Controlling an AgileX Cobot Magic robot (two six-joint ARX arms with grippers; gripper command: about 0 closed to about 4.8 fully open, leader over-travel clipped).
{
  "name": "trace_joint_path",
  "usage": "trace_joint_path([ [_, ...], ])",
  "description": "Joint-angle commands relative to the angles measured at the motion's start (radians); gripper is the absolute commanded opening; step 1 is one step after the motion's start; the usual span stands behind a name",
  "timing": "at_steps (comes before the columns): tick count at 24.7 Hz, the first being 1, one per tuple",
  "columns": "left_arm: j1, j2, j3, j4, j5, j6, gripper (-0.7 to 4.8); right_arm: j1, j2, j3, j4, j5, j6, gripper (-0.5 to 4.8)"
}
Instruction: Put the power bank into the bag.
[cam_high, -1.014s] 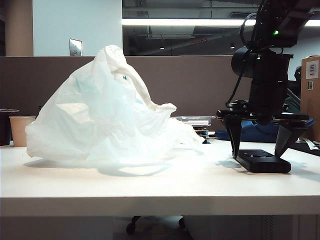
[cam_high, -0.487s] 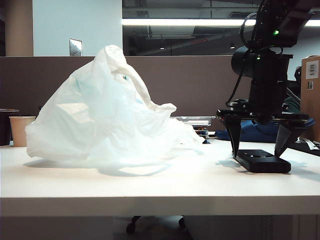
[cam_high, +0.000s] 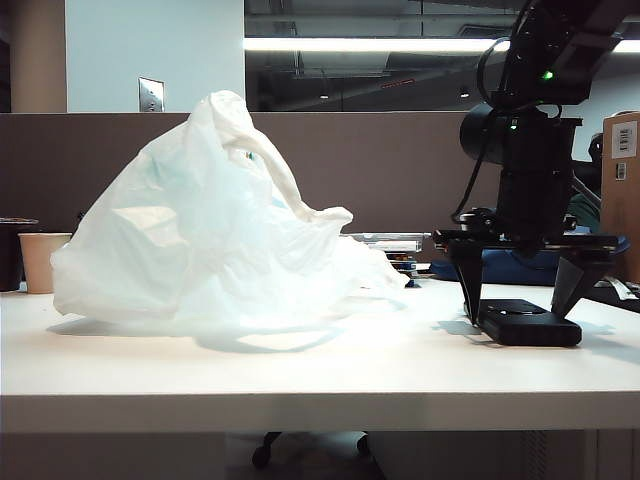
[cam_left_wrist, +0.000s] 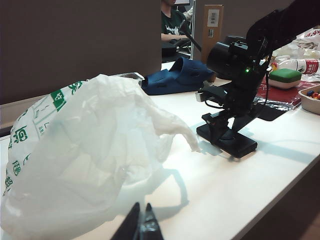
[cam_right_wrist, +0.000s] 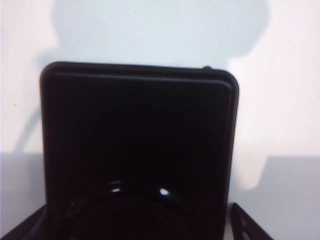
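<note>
The power bank (cam_high: 527, 322) lies flat on the bench (cam_high: 300, 370), well to the right of the bag (cam_high: 210, 230) in the exterior view. The right gripper (cam_high: 516, 290) stands straight over it, fingers spread as wide as they go, one on each side of the slab and holding nothing yet; in the right wrist view the power bank (cam_right_wrist: 137, 150) fills most of the picture. The left gripper (cam_left_wrist: 141, 226) is raised near the bag (cam_left_wrist: 85, 160) with its fingers closed and empty.

The slab is thin and smooth, so a squeeze taken too high could let it slip or pivot out. The bigger risk is probably the bag: it is a slumped heap with no clear open mouth, and nothing is holding it open, so a carried power bank may simply land on top and slide off.
</note>
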Motion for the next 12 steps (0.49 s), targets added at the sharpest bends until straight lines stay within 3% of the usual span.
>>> trace_joint_path([
  [1, 0.0, 0.001, 0.006, 0.01, 0.003, 0.001, -0.06, 0.002, 0.009, -0.003, -0.02, -0.011, 0.004, 4.79],
  [7, 0.0, 0.001, 0.006, 0.01, 0.002, 0.002, -0.06, 0.002, 0.009, -0.003, -0.039, -0.014, 0.01, 4.51],
  [12, -0.001, 0.001, 0.006, 0.02, -0.004, 0.005, -0.06, 0.005, 0.009, -0.003, -0.046, -0.018, 0.027, 3.41],
])
